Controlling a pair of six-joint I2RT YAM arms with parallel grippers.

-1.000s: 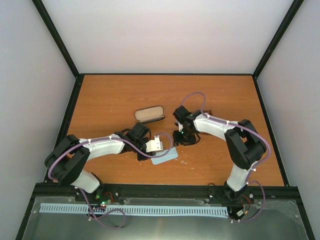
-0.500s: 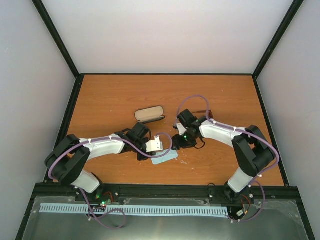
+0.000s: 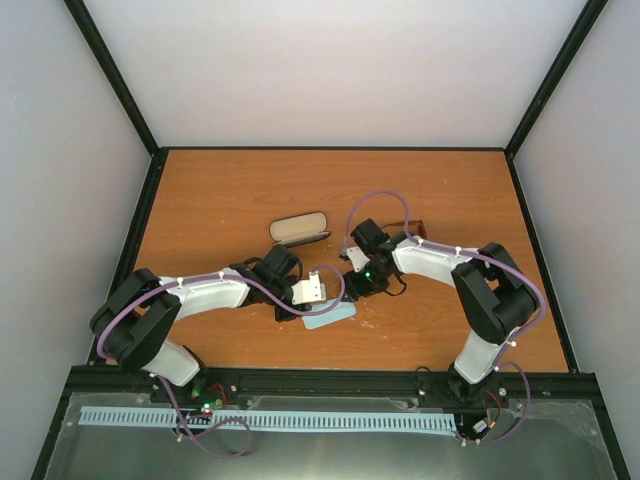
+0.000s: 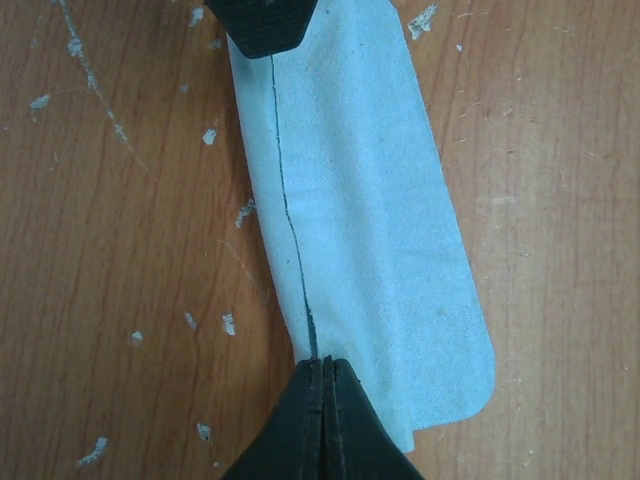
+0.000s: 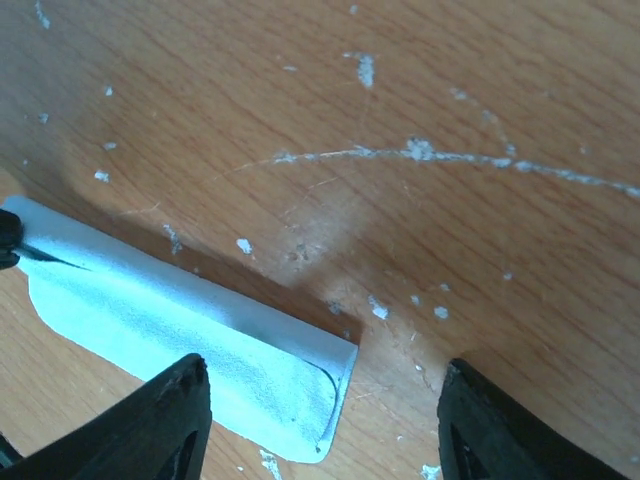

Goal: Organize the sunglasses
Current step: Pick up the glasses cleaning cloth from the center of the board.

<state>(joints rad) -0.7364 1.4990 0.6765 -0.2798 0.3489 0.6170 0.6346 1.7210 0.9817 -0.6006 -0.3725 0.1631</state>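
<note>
Two claws meet over the cloth (image 4: 370, 220) near the middle of the worktop (image 3: 230, 190), toward its near edge. The left claw (image 4: 322, 375) is pinched tight on one end of the folded cloth. The right claw (image 5: 322, 385) stands wide with nothing in it, one cloth corner lying below its gap.

The sunglasses (image 3: 422, 226) seem to be the small brown sliver just beyond the right forearm, right of the worktop's middle. Most of them is hidden, so their pose cannot be told. The case (image 3: 298, 229) lies open to their left, apart from them.

Such a pair is likely light, with thin temples that bend or snap and lenses that slip and smudge. A gentle hold at the bridge or a hinge corner looks safest.

Only the top view shows the case and sunglasses. The right wrist view shows shadow on the wood beside the cloth. Both wrist views show the fold line running into the shut tips.
</note>
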